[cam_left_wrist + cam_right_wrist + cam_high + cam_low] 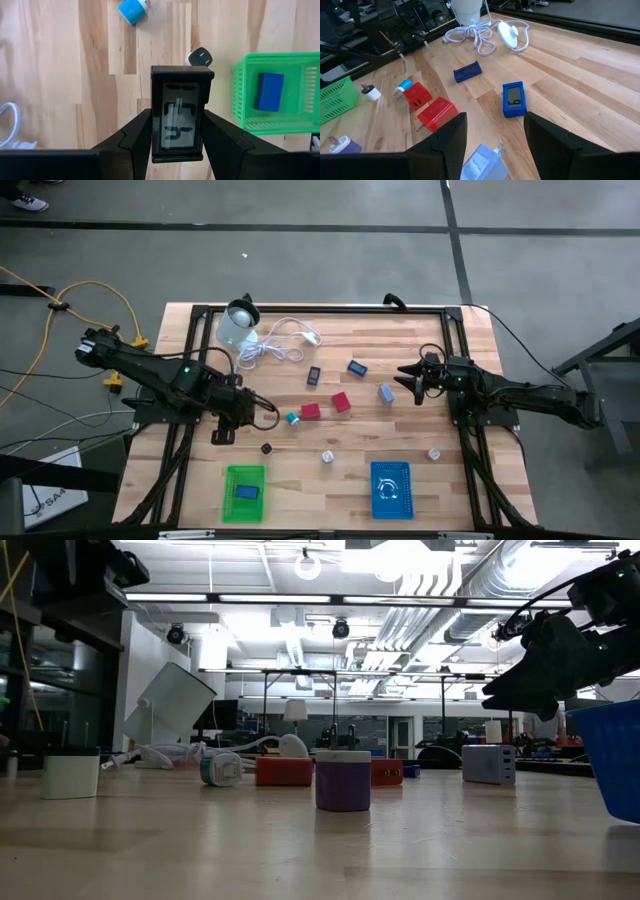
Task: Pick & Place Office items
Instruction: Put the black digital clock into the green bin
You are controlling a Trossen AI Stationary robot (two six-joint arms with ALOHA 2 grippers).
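The left claw [177, 137] is clamped on a small black clock [177, 117] with a grey screen, one finger on each side. It holds the clock up over the left part of the wooden desk [400, 340], close to the green basket [244, 493]. A blue block [269, 91] lies inside that basket. Near it on the desk sit a little black plug [201, 56] and a blue-and-white plug [133, 10].

The right claw [495, 135] hangs over the right part of the desk with its fingers spread apart and nothing between them. A pale blue charger [482, 162] lies right under it. Farther out are a blue clock [513, 99], a dark blue clock [467, 71] and two red chargers [427, 105].

A blue basket [391, 489] sits at the front right. A white cable [280, 340] is coiled at the back beside a pale round pot [238, 325].
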